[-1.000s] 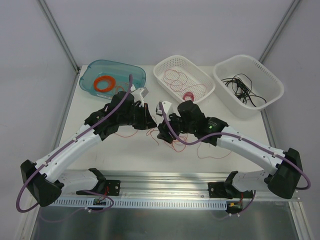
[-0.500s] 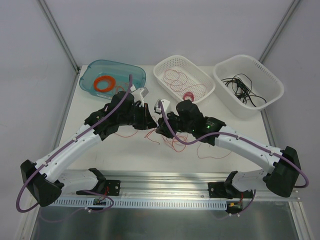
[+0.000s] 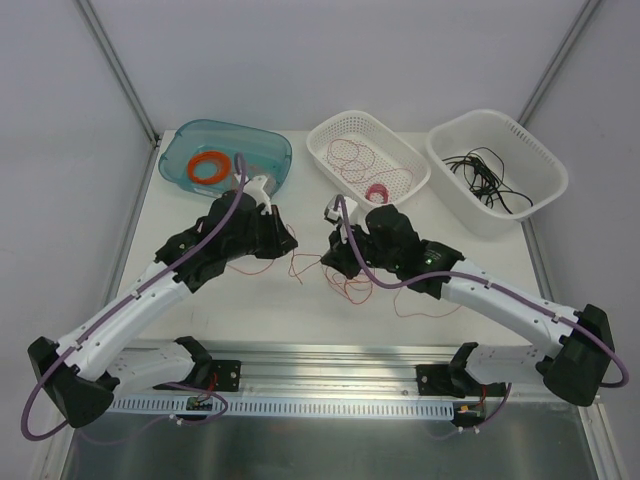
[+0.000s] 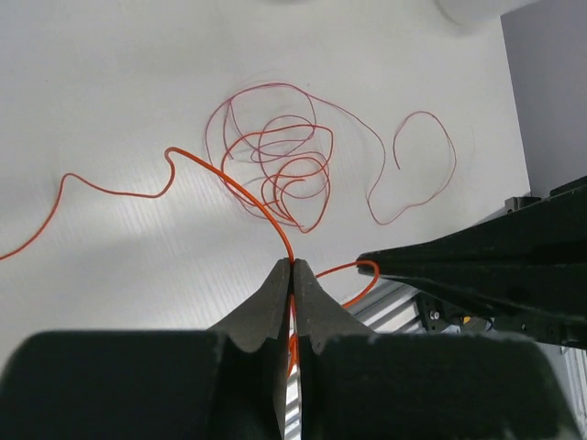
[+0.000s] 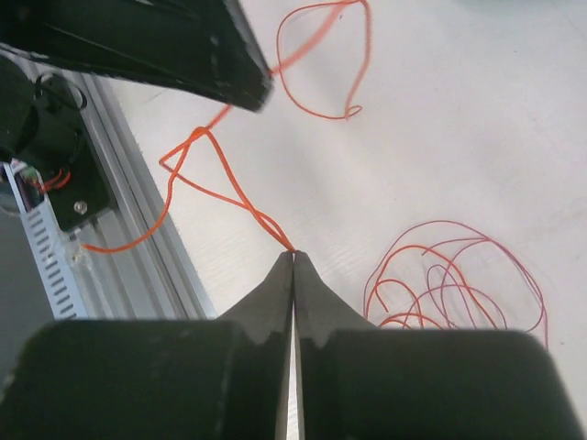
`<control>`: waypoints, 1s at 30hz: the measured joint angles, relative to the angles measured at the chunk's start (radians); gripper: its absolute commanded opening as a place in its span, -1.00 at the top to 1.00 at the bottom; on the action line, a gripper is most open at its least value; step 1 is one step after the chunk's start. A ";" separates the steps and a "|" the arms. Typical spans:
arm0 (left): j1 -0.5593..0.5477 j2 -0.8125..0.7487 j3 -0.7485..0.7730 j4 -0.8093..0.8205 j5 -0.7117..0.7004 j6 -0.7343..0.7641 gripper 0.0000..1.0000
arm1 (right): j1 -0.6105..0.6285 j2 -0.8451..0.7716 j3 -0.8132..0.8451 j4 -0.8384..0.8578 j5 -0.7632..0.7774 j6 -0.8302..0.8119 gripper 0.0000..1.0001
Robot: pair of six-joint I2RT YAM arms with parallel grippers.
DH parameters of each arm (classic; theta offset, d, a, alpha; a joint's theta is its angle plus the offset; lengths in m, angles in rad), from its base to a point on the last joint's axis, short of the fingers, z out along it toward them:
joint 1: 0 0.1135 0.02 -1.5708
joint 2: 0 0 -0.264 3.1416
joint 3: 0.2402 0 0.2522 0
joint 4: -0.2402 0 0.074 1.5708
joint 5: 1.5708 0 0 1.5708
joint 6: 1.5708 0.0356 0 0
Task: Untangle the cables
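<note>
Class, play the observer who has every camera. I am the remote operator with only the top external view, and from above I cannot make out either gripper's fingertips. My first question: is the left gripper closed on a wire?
Observer: Yes. The left wrist view shows the left gripper shut on the orange wire.
Operator: And the right one?
Observer: Its own wrist view shows the right gripper shut on an orange wire too. A short kinked stretch runs from it toward the other gripper's tip.
Operator: Is the red tangle pinched in either grip?
Observer: No. The red tangle lies loose on the table, beyond the fingertips and not between the jaws.
</note>
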 measured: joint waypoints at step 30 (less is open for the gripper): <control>0.011 -0.131 -0.237 0.042 -0.240 -0.109 1.00 | -0.038 -0.206 -0.206 0.067 0.439 0.676 -0.29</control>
